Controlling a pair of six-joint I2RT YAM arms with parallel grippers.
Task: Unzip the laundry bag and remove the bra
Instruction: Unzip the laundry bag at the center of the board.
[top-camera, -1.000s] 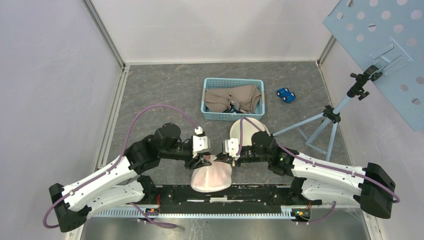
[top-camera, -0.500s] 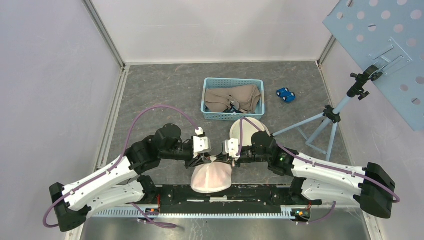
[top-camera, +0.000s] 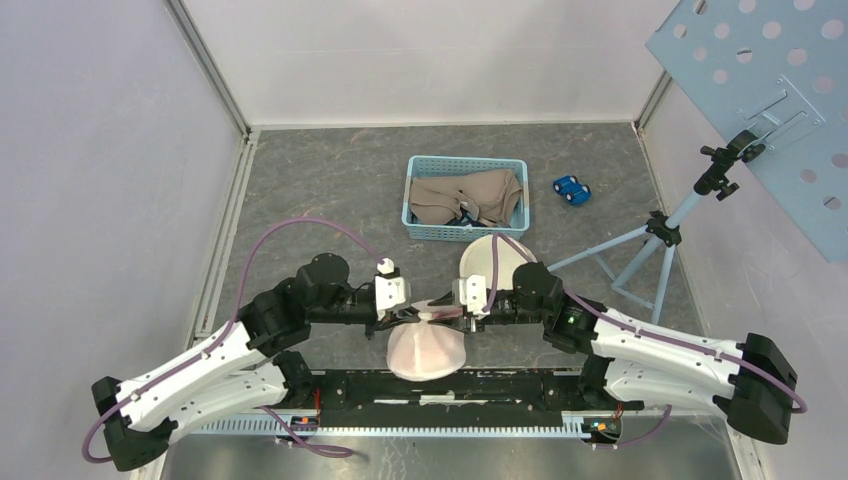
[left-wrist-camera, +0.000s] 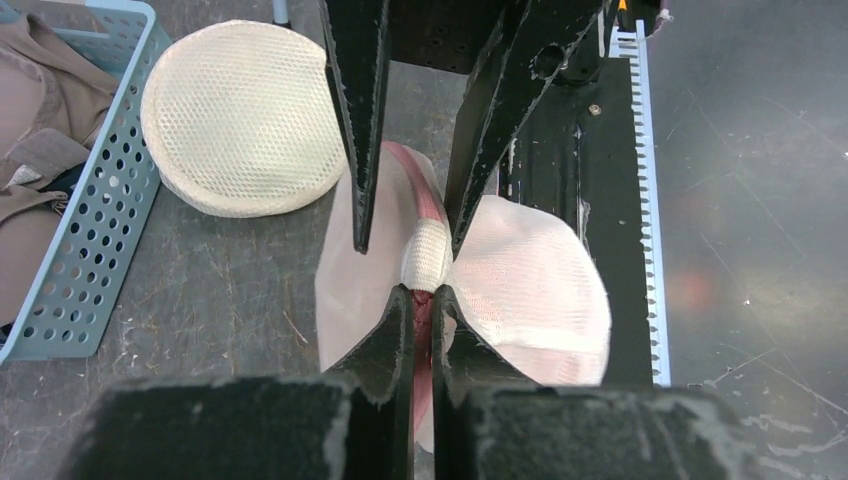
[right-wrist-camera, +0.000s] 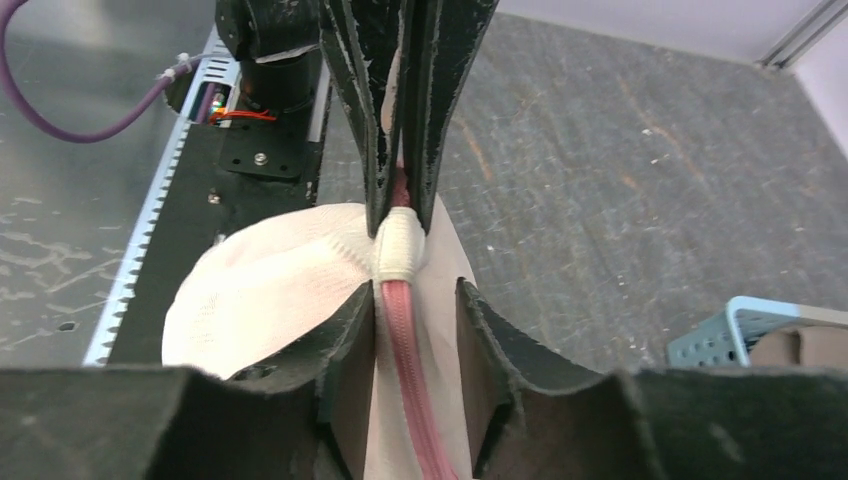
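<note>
Here the laundry bag is seen at the near table edge, between both grippers, its top seam pulled up. The left gripper is closed tight on the pink zipper. The right gripper is open: its fingers stand on each side of the zipper, apparently w/o touching it. A white mesh tab is wrapped around the zipper between the 2 grippers; the slider cannot be made out. The bra is not visible through the mesh, and it cannot be told if the zipper is undone. Farther back, a round cream mesh piece lies beside the blue basket, partly covered by the right arm in the top view.
</note>
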